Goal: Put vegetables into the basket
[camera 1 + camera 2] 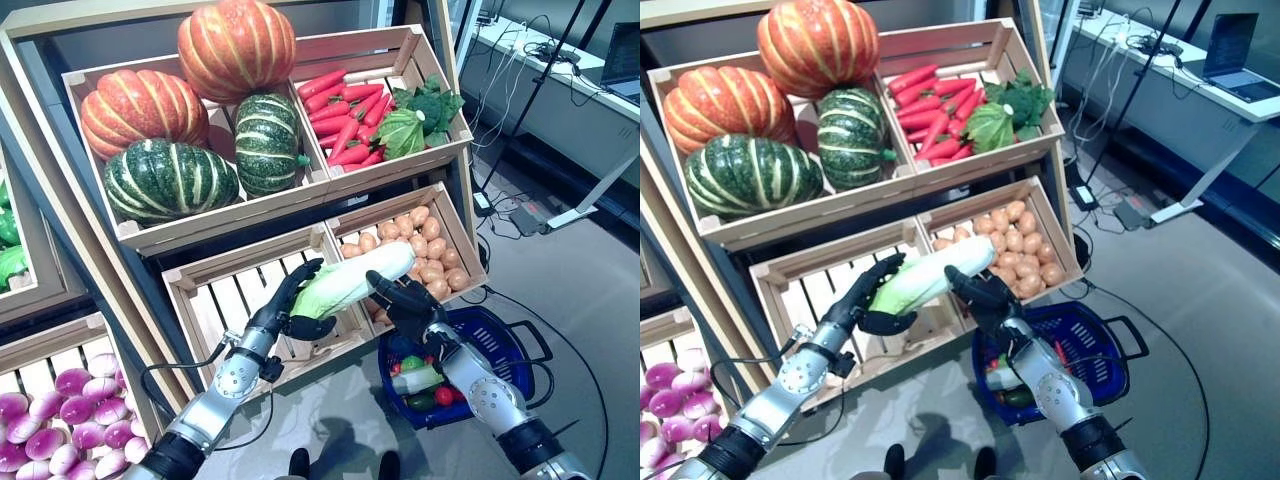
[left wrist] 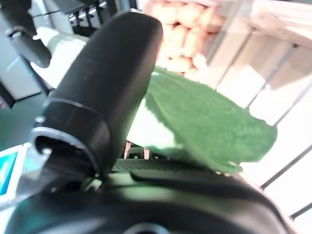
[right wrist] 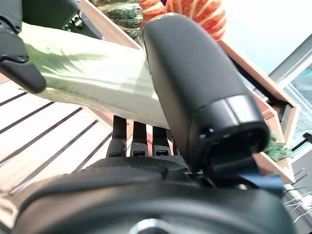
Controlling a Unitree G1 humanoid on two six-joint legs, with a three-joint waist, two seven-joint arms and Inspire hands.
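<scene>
Both hands carry a long pale-green cabbage (image 1: 350, 278) in front of the wooden crates (image 1: 262, 290): the left hand (image 1: 292, 305) curls around its leafy end, the right hand (image 1: 408, 298) around its white stalk end. Below waits the blue basket (image 1: 505, 345), already holding vegetables. From the left wrist, soft, floppy leaf (image 2: 204, 124) shows past the thumb. From the right wrist, the firmer stalk (image 3: 97, 80) looks the safer hold. Grey floor (image 1: 590, 260) lies open beside a desk (image 1: 560, 75).

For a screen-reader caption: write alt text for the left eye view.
Left hand and right hand together hold a long pale-green cabbage before wooden crates, above a blue plastic basket on the floor.
</scene>
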